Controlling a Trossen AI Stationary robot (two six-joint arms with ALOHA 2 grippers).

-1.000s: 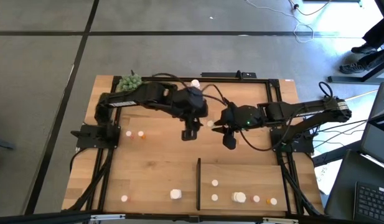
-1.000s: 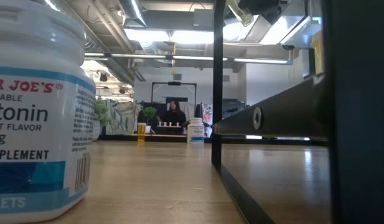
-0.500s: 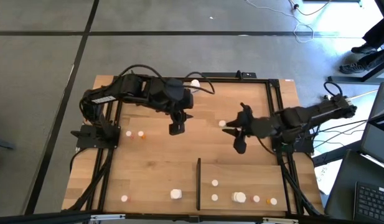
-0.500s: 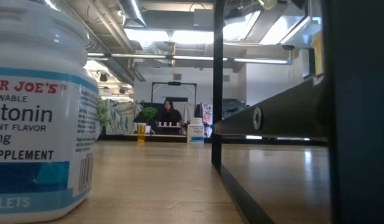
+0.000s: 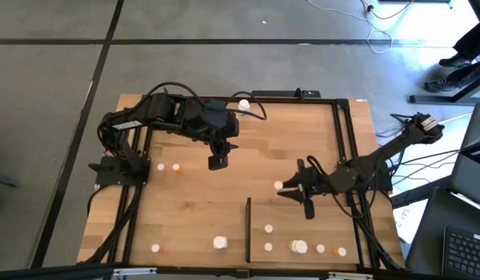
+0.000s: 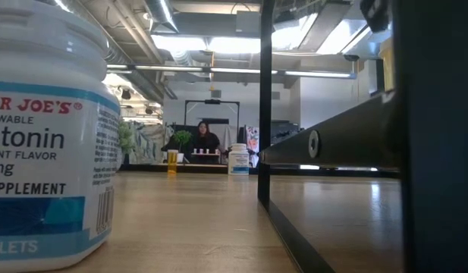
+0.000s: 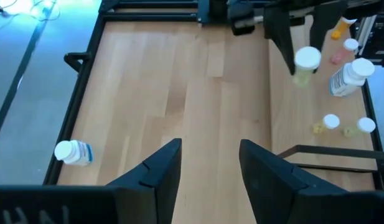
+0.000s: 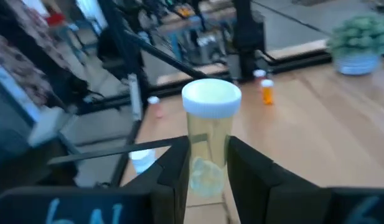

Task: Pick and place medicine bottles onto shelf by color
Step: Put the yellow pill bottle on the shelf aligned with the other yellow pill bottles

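My right gripper (image 5: 286, 189) is shut on a small medicine bottle (image 8: 210, 134) with a white cap and a pale see-through body. It is above the table, just beyond the shelf's (image 5: 317, 218) far edge. The shelf is a light-wood panel at the near right with an upright black strip (image 5: 248, 229) along its left side. Several bottles (image 5: 299, 246) stand on it. My left gripper (image 5: 218, 162) hovers open and empty over the table's middle (image 7: 207, 168). More bottles (image 5: 176, 166) stand on the bare table at the left. My right gripper pinches the bottle's body (image 8: 209, 158) below the white cap (image 8: 211, 96) between its two fingers (image 8: 176, 168). The fingers reach in nearly level from the table's right side. The bottle stands upright in the hold, cap up, lifted clear of the table.
A green plant ball (image 5: 162, 101) sits at the far left corner and a white bottle (image 5: 243, 103) at the far edge. A chunky white bottle (image 5: 218, 243) lies near the front, left of the strip. In the low view a person sits far off in the room.
My right gripper has carried the bottle from the table's middle toward the near edge and lower, and has turned as it went. My left gripper has drawn back toward the table's left and risen a little, still open.
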